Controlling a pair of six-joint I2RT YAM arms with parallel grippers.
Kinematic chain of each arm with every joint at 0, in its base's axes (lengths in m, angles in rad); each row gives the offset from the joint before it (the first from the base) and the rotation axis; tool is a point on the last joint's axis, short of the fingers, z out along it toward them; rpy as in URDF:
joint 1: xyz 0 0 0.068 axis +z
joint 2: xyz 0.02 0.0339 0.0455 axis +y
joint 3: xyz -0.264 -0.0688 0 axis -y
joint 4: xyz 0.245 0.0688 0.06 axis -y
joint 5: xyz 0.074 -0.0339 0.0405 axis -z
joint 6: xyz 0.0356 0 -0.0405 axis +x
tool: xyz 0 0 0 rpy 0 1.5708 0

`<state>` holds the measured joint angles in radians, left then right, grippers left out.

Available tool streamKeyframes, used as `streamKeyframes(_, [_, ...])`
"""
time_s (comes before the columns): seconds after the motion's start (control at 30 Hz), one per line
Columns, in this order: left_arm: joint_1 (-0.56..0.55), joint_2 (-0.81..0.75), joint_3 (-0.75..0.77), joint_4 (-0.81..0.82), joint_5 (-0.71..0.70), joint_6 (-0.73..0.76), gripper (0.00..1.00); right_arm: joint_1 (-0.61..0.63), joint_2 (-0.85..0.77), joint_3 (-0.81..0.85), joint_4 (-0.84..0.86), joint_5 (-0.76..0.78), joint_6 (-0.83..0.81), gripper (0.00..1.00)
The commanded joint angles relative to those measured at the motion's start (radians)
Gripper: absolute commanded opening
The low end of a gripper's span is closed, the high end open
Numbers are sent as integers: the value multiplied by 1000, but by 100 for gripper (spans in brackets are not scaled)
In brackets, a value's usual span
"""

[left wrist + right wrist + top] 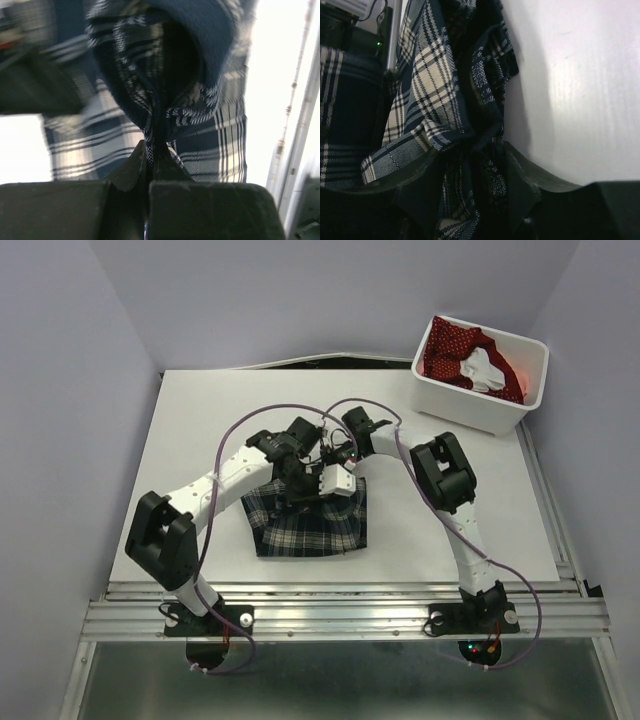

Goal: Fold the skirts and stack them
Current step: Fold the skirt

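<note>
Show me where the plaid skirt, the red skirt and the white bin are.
plaid skirt (310,532): top external view, flat lower part.
red skirt (447,344): top external view, left fold.
white bin (465,408): top external view, front wall.

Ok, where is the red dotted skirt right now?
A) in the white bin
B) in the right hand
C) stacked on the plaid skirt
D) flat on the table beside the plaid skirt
A: the red skirt lies bunched in the white bin at the far right, while the left hand pinches the plaid skirt and the right hand is closing on it.
</note>
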<state>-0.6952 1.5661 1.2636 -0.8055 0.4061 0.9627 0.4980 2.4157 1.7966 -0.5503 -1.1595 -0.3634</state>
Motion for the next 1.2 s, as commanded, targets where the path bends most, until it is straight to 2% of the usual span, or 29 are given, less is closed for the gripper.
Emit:
streamKeyframes(0.0, [62, 38, 134, -26, 0, 37, 0, 16, -32, -89, -80, 50, -89, 50])
streamKeyframes(0.07, [79, 63, 164, -8, -25, 47, 0, 25, -41, -117, -74, 53, -100, 47])
streamKeyframes(0.23, [103, 113, 210, 35, -52, 54, 0, 25, -56, -157, -66, 44, -124, 45])
streamKeyframes(0.53, [112, 179, 151, 200, -82, 56, 0, 25, -49, -137, -65, 55, -120, 46])
streamKeyframes(0.6, [112, 195, 134, 235, -79, 57, 0, 25, -46, -117, -65, 76, -109, 52])
streamKeyframes(0.67, [112, 198, 100, 256, -75, 74, 1, 25, -41, -80, -63, 110, -94, 63])
streamKeyframes(0.73, [108, 199, 77, 276, -70, 87, 2, -9, -32, -42, -62, 138, -53, 71])
streamKeyframes(0.77, [108, 203, 63, 278, -63, 94, 2, -24, -20, 7, -62, 155, -37, 79])
streamKeyframes(0.87, [102, 206, 40, 278, -56, 99, 3, -90, 2, 95, -62, 172, 23, 91])
streamKeyframes(0.93, [97, 219, 43, 279, -52, 97, 4, -130, 13, 173, -60, 198, 64, 96])
streamKeyframes(1.0, [97, 244, 62, 269, -44, 87, 6, -151, 13, 231, -54, 213, 124, 97])
streamKeyframes(1.17, [97, 316, 181, 204, -50, 82, 19, -225, -29, 274, -48, 254, 268, 98])
